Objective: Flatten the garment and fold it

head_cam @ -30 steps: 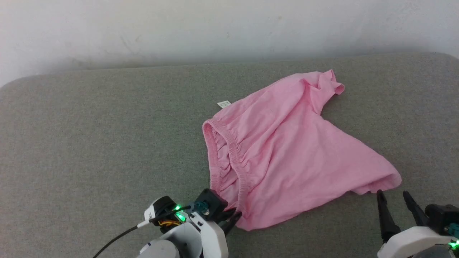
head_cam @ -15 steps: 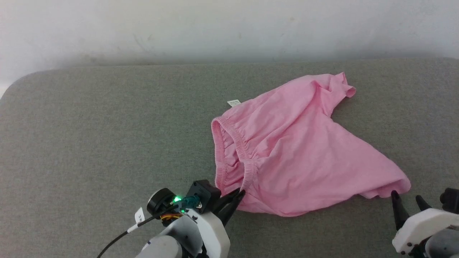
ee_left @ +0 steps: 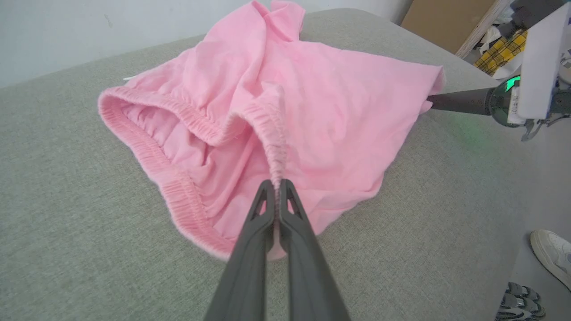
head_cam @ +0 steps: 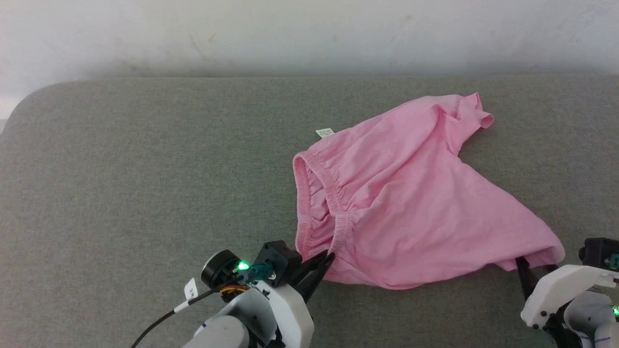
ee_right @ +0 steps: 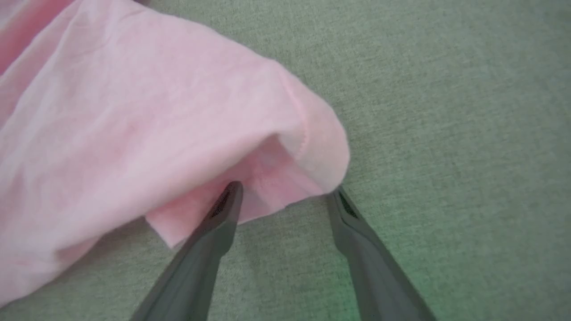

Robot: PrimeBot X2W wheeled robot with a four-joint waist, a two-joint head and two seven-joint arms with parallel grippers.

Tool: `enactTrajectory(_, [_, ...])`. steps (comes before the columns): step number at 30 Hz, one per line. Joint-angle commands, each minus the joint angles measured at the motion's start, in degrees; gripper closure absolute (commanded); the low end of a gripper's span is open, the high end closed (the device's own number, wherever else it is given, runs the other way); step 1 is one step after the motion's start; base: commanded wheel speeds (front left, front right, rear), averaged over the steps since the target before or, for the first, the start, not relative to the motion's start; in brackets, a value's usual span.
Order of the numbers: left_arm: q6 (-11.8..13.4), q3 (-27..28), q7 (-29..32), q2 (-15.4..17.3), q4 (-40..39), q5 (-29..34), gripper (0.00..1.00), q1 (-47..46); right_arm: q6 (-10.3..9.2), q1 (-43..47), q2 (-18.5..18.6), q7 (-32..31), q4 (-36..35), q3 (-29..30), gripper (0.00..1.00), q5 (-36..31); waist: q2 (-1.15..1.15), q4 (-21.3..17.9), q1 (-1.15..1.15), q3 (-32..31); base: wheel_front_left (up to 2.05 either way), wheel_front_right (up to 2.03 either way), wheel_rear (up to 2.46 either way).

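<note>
Two end effectors sat at opposite ends of the garment [head_cam: 411, 193], pink shorts lying crumpled on the grey fabric-covered surface [head_cam: 121, 193], right of centre in the head view. The left end effector [ee_left: 276, 185] had its dark fingers pressed together on the gathered waistband [ee_left: 267, 129]. It pinched the upper layer of the elastic at the near edge, so that a ridge of it rose away from the fingertips. The lower layer of the band lay on the surface in an open curve to the left.

The right end effector [ee_right: 285, 189] stood spread wide at the garment's near right corner, a leg hem [ee_right: 308, 147]. One finger [ee_right: 209, 240] reached in beneath the drooping fold of cloth and the other stood just outside its edge, so the hem lay between them unclamped.

A small white label [head_cam: 325, 132] stuck out from the far edge of the shorts, near the waistband. The other leg [head_cam: 471, 113] lay bunched at the far right, toward the pale wall [head_cam: 309, 34]. In the left wrist view, a white shoe [ee_left: 553, 254] showed beyond the surface's edge.
</note>
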State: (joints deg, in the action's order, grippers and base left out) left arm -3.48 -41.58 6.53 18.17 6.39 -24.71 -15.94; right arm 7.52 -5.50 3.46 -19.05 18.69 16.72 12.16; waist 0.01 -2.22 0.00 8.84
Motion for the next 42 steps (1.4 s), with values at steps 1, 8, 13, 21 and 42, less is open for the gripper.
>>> enactTrajectory(1, [0.29, -0.09, -0.42, -0.04, -0.33, 0.16, 1.0, -1.1, -0.03, -0.27, -0.56, -0.14, 1.29, -0.71, 0.0, -0.11, -0.01, 0.11, 0.0, 0.16, 0.0, 0.0, 0.0])
enactTrajectory(8, [0.93, 0.41, -1.31, 0.11, -0.13, -0.45, 1.0, -0.73, -0.03, 0.52, 0.45, 0.99, 1.24, -3.17, 1.0, 0.32, -0.01, 0.01, 0.0, -0.49, 0.0, 0.0, 0.0])
enactTrajectory(13, [1.78, 2.28, -3.36, 0.16, -0.7, -2.21, 1.0, 0.3, -0.03, 3.52, 5.46, 2.08, -3.79, -6.56, 1.0, 1.68, -0.01, -0.63, 0.0, -2.74, 0.0, 0.0, 0.0])
enactTrajectory(21, [4.39, 7.88, -6.1, 2.77, -4.29, -4.69, 1.0, 1.15, -0.03, 9.47, 22.69, 0.53, -19.81, -17.44, 1.0, 12.12, -0.01, -2.78, 0.0, -6.38, 0.0, 0.0, 0.0])
enactTrajectory(42, [10.06, 22.86, -3.0, 12.33, -21.94, -7.24, 1.0, -8.75, -0.03, -11.75, 39.02, -0.9, -34.47, -16.59, 1.0, 32.7, -0.01, -3.18, 0.0, -9.95, 0.0, 0.0, 0.0])
